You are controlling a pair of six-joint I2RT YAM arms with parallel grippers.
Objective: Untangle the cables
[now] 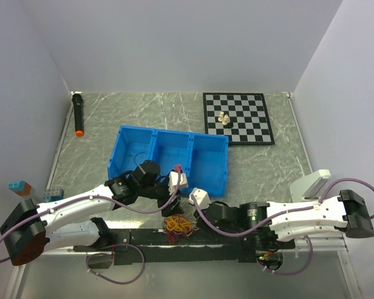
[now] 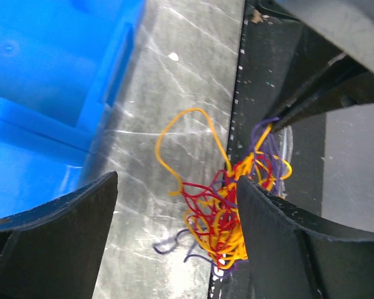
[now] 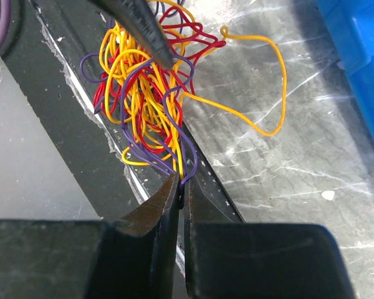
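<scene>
Top external view: we see marble table (image 1: pixel 268 168), blue three-bay bin (image 1: pixel 168 156) mid-table. Left arm (image 1: pixel 75 208) and right arm (image 1: pixel 299 215) lie low along near edge, wrists meeting at centre. Left gripper (image 2: pixel 176 187) angled down over tangle, jaws spread wide, holding nothing. Right gripper (image 3: pixel 181 187) pinched tight on purple and yellow strands. Cables (image 3: pixel 143 93) straddle black rail (image 1: pixel 143 237) and table edge.

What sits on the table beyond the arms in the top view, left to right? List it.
Black pen with orange tip → blue three-compartment bin → chessboard.
</scene>
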